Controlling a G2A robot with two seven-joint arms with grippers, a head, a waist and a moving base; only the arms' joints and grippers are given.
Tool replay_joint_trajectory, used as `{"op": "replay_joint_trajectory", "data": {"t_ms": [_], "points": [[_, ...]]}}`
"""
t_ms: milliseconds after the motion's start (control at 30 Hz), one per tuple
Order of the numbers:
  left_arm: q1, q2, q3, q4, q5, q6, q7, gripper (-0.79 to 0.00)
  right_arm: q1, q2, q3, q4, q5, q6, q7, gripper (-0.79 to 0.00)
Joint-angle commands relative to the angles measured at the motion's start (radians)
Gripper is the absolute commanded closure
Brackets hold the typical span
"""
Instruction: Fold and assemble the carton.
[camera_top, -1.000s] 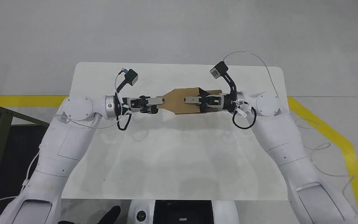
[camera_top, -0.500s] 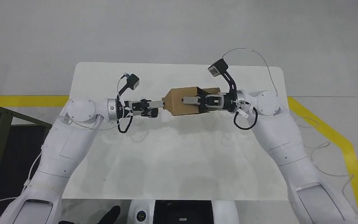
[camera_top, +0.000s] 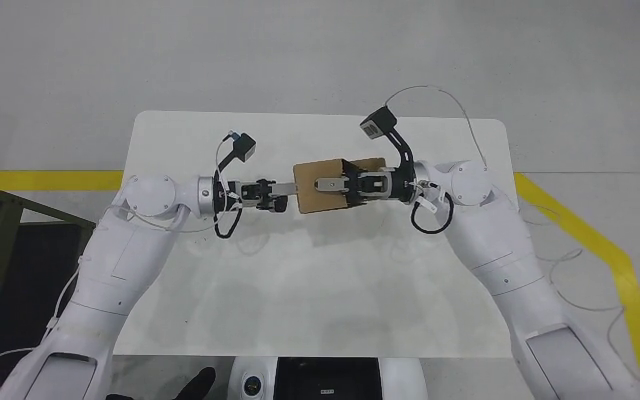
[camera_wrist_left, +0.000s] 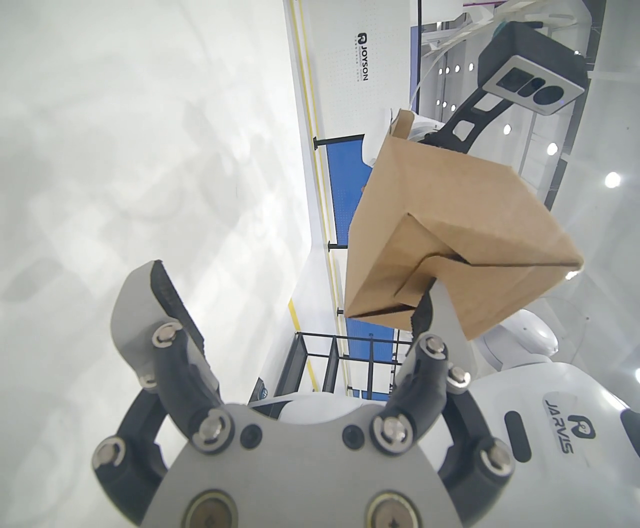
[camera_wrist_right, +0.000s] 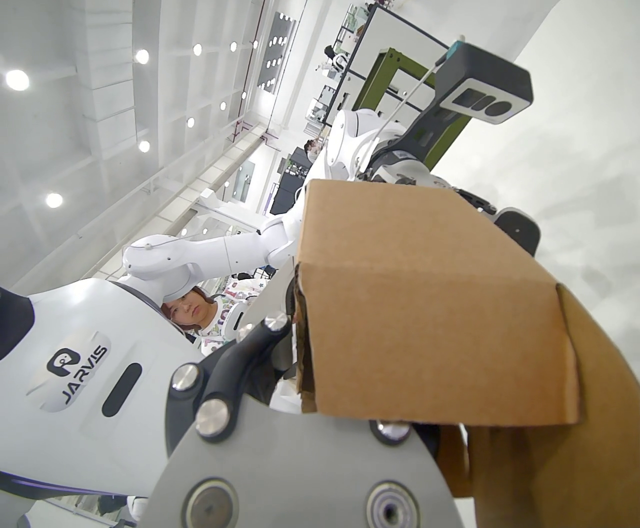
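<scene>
Carton (camera_top: 312, 172) - held off the table (camera_top: 300, 290) at upper centre of the top view - could twist loose, I judge, since the right gripper (camera_top: 333, 185) clamps just one wall while the left gripper (camera_wrist_left: 292, 282), jaws apart, presses one fingertip (camera_wrist_left: 440, 310) against the end flaps - both arms stretched inward.

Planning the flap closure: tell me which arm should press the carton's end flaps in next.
Left. The right gripper is shut on the carton, carrying it, so it should probably keep holding. The left gripper is open, with one finger touching the folded end flaps.
</scene>
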Motion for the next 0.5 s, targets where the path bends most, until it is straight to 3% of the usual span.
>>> {"op": "replay_joint_trajectory", "data": {"t_ms": [0,467], "points": [[-0.004,-0.001,0.003,0.001,-0.003,0.000,-0.001,-0.785,0.002,-0.002,-0.007,0.003,0.003,-0.002,0.002,0.000],[-0.004,-0.004,0.017,-0.008,-0.024,-0.006,-0.018,-0.785,0.014,-0.010,-0.019,0.028,0.025,-0.009,0.010,0.000]]}}
